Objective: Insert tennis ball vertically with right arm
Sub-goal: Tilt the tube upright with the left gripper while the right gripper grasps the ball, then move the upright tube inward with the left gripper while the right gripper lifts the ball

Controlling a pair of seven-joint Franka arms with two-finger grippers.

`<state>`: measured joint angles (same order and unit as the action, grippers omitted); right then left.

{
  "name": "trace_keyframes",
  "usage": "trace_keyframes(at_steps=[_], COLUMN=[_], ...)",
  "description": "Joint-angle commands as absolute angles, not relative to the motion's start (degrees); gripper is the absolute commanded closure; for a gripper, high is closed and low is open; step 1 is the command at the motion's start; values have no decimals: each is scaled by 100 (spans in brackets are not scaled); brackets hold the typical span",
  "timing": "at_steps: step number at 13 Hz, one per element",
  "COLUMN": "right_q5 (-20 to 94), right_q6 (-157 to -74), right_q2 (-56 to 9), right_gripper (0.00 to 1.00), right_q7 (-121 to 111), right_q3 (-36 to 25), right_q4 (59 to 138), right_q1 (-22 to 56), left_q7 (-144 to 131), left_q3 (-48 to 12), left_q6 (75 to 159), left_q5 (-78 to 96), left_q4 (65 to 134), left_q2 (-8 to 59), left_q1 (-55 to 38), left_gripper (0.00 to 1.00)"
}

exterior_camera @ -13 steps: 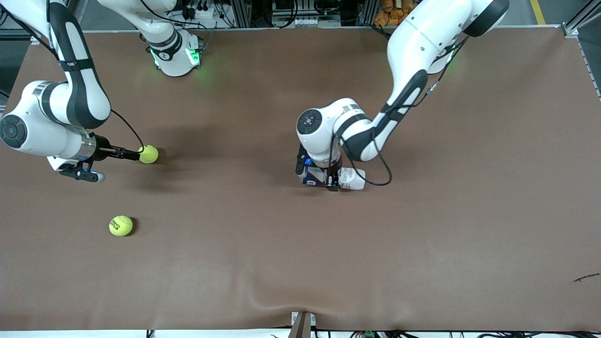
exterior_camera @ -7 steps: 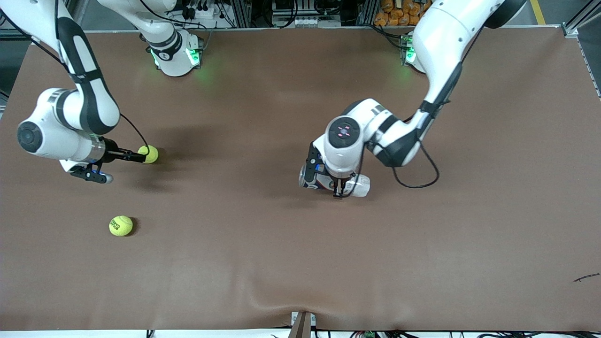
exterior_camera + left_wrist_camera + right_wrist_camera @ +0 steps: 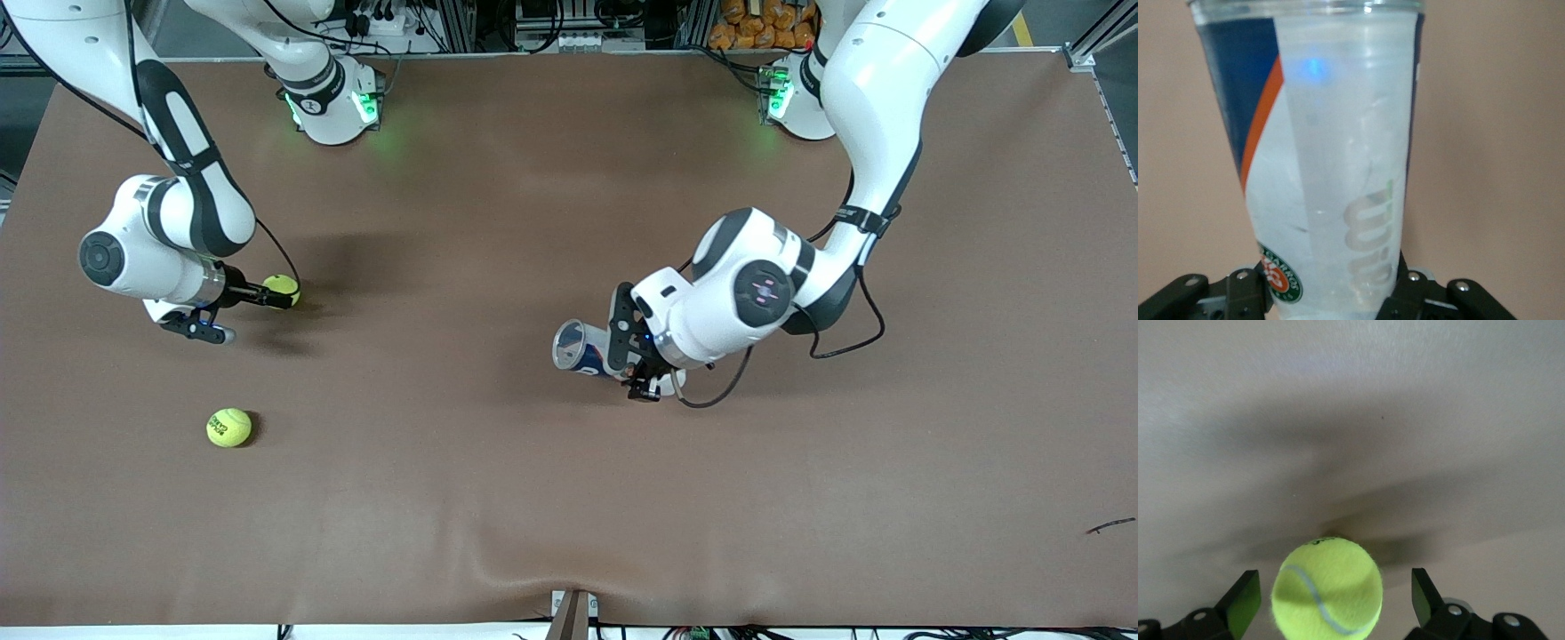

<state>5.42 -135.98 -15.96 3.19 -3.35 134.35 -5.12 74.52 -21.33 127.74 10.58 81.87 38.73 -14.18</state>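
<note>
Looking down from the front camera, I see a brown table [image 3: 498, 498] with a matte, leathery surface, slightly rippled along its near edge. My right gripper [image 3: 283, 299] sits low toward the right arm's end of the table, its long thin black fingers spread wide on either side of a tennis ball [image 3: 283, 286]; in the right wrist view the fuzzy yellow-green ball [image 3: 1327, 587] with its pale curved seam lies between the two fingers [image 3: 1243, 601], with a gap on each side, so I do not read it as gripped. The ball appears to rest on the table. A second ball [image 3: 229, 428], the same felted yellow with dark print on it, lies nearer to the front camera, well apart from the first. My left gripper [image 3: 633, 356] is over the middle of the table, clamped on a clear plastic can [image 3: 582, 348]. The can is a smooth round tube with a blue, orange and white label and a small green round logo; in the left wrist view its clear wall [image 3: 1338, 167] fills the frame, with the black fingers pressed against its lower end. Seen from the front, the can is tilted, its long axis running along the table's length, its open rim pointing toward the right arm's end.
</note>
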Motion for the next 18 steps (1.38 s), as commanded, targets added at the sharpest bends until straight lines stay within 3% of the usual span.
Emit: trace_keyframes(at_steps=[1,3,4,5,6,9,12,14,18], right_q5=[571,571,580,632,650,659,659,659,668], right_q6=[-13755,-13746,-13737,-13729,-13702,-13466,-12888,-12072,-10119], right_q2=[-1582,-1582,-1582,-1582,-1573,-1407,-802,-616,-624], right_gripper=[0,0,27,43,49,50,50,50,52], right_q7=[378,378,387,387,395,396,396,396,404], right_q3=[-290,-290,-290,-290,-290,-273,-272,-272,-272], right_q4=[13623,13641,13658,13658,13658,13606,13370,12765,10823], right_q1=[-536,-536,-536,-527,-527,-519,-519,-519,-335], left_q7=[8232,8943,9434,9787,10017,11350,12872,13200,14103], left_q3=[-2197,-2188,-2188,-2180,-2180,-2188,-2136,-2145,-2127], left_q6=[13025,13261,13393,13403,13429,13535,13718,13808,14177], left_q5=[2166,3150,3712,4196,4601,6444,8309,9040,10744], left_q4=[8183,8191,8191,8200,8209,8218,8261,8271,8419], left_q2=[3911,3990,4060,4087,4157,4534,4851,5062,5291], left_q1=[-1310,-1310,-1318,-1336,-1345,-1467,-1994,-2257,-2882], left_gripper=[38,38,38,37,37,36,36,36,35])
